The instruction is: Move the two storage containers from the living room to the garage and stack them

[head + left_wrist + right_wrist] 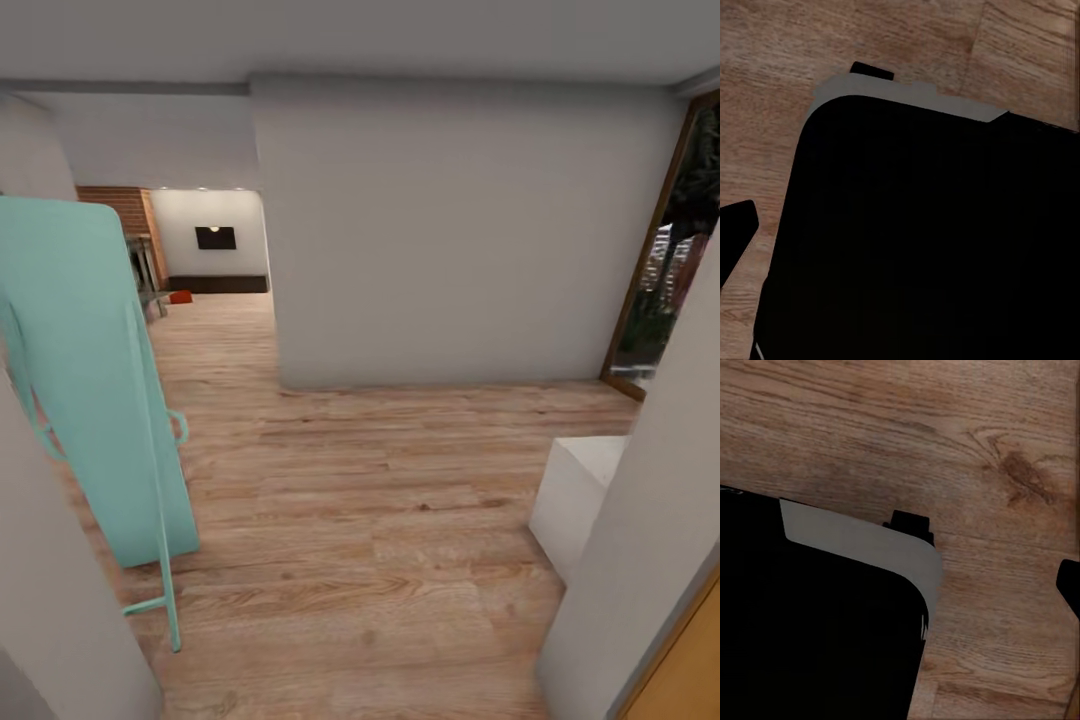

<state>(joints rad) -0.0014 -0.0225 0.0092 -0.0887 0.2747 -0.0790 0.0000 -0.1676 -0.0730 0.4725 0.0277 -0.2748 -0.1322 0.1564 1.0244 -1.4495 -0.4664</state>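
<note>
Planks (350, 520) of grained wood run past a smooth wall (450, 230); claw states unclear.

Both wrist cameras look straight down past the robot's own base (922, 240), a large black body with a rounded corner and a pale grey rim; the right wrist view (817, 637) shows it too. A dark fingertip (736, 229) pokes in at the edge of the left wrist view, and another dark fingertip (1070, 585) at the edge of the right wrist view. Too little of either gripper shows to tell how its jaws stand.
</note>
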